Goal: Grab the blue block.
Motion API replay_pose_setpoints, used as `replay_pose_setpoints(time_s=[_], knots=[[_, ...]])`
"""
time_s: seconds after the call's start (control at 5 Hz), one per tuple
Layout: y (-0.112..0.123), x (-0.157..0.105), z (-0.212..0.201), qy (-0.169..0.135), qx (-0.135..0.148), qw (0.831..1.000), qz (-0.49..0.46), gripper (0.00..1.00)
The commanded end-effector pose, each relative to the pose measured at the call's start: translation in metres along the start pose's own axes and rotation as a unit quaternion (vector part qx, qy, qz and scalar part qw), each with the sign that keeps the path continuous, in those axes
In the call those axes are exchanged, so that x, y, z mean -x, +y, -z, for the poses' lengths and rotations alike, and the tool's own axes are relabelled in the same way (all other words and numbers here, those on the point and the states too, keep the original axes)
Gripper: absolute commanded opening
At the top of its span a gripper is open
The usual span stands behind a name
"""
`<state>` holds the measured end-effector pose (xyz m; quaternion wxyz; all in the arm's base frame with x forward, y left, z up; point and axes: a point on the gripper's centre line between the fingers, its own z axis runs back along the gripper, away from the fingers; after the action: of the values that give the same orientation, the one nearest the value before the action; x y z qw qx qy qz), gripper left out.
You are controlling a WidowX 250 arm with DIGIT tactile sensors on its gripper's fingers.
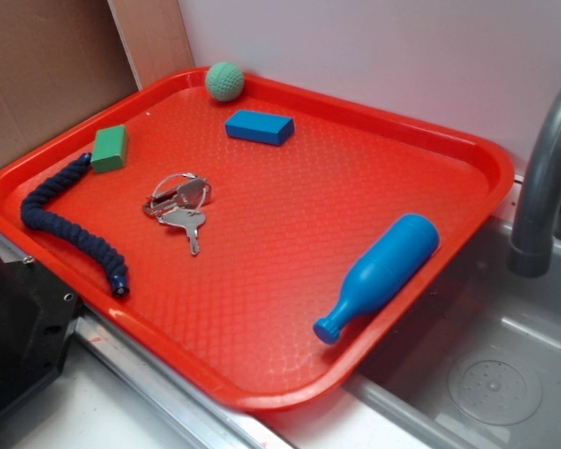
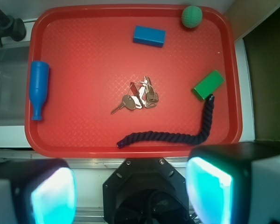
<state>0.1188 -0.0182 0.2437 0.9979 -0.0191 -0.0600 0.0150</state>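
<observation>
One blue block [image 1: 259, 126], one green block [image 1: 110, 149], one tray [image 1: 374, 131].

Red tray [image 1: 430, 150] with raised rim, set partly over a sink. Lying flat on it: blue block [image 1: 260, 126] near the far edge, green ball [image 1: 224, 81] in the far corner, green block [image 1: 110, 149] touching one end of a dark blue rope [image 1: 61, 220]. Also a bunch of keys [image 1: 179, 203] mid-tray and a blue bottle [image 1: 378, 275] on its side, well apart from the rest.
</observation>
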Motion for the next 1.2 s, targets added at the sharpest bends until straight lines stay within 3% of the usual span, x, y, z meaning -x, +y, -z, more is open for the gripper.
replay_pose_setpoints(time_s=[0.0, 0.2, 0.4, 0.6, 0.8, 1.0], knots=[[0.000, 0.000, 0.000, 0.000, 0.000, 1.000, 0.000, 1.00], [0.031, -0.041, 0.030, -0.036, -0.016, 0.996, 0.085, 1.00], [0.047, -0.074, 0.056, -0.018, -0.004, 0.991, 0.133, 1.00], [0.049, -0.108, 0.093, -0.011, 0.038, 0.975, 0.218, 1.00], [0.049, -0.142, 0.145, 0.007, 0.031, 0.957, 0.288, 1.00], [0.052, -0.167, 0.187, 0.007, 0.019, 0.945, 0.326, 1.00]])
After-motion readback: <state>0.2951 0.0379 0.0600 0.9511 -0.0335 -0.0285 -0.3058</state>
